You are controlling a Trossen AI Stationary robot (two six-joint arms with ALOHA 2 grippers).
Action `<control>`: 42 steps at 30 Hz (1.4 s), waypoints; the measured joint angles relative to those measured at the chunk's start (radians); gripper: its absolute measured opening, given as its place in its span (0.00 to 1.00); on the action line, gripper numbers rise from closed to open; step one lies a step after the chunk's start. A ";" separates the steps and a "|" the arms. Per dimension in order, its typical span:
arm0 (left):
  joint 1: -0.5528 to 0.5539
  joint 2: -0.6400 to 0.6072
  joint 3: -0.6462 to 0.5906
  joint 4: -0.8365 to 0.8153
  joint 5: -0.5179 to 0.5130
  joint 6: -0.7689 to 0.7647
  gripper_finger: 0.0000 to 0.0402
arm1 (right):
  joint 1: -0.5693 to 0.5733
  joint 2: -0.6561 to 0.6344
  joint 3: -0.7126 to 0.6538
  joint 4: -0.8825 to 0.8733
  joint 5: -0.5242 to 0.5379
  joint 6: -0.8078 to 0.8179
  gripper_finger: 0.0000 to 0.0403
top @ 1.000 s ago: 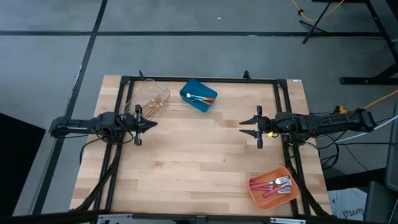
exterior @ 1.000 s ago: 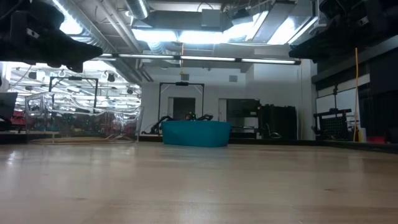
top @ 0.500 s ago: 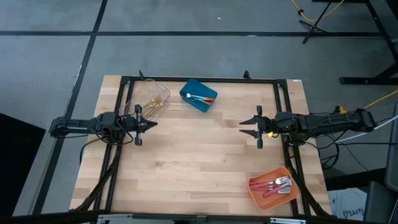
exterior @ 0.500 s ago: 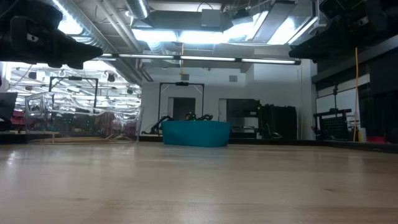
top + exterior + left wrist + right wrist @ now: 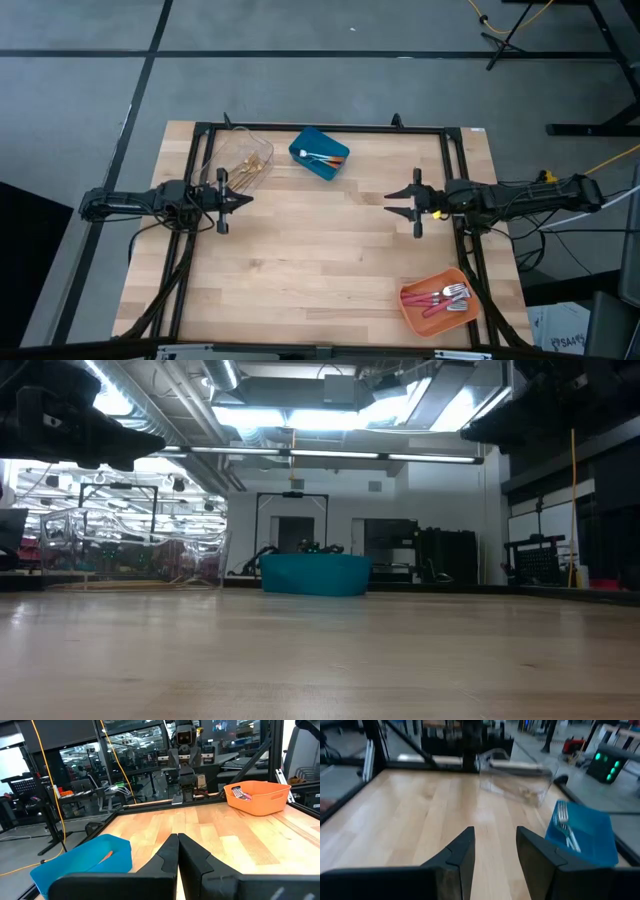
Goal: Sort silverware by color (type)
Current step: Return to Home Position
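Observation:
The silverware lies in three bins. Gold pieces lie in a clear bin (image 5: pixel 245 158) at the far left. Orange-handled pieces (image 5: pixel 322 157) lie in a blue bin (image 5: pixel 305 143) at the far middle. Red-handled forks (image 5: pixel 440 297) lie in an orange bin (image 5: pixel 412 310) at the near right corner. My left gripper (image 5: pixel 248 198) hovers shut over the table's left part, near the clear bin, with its fingertips together in its wrist view (image 5: pixel 177 840). My right gripper (image 5: pixel 388 198) hovers open over the right part, with its fingers apart in its wrist view (image 5: pixel 495 837).
Bare wood lies between the two grippers and across the table's middle and near side. A black frame (image 5: pixel 320 128) runs along the far edge and both sides. The low view shows the blue bin (image 5: pixel 315 574) and clear bin (image 5: pixel 130 550) far back.

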 joint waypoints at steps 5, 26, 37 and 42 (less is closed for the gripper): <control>0.000 0.000 0.000 0.000 0.000 0.000 0.00 | 0.000 0.000 0.000 0.109 0.000 -0.027 0.33; 0.000 0.000 0.000 0.001 0.000 0.000 0.00 | 0.000 -0.139 0.000 0.348 -0.203 -0.017 0.33; 0.000 0.000 0.000 0.001 0.000 0.000 0.00 | 0.000 -0.340 0.000 0.042 -0.140 0.005 0.33; 0.000 0.000 0.000 0.001 -0.001 0.000 0.00 | 0.000 -0.376 0.000 -0.050 -0.171 0.030 0.33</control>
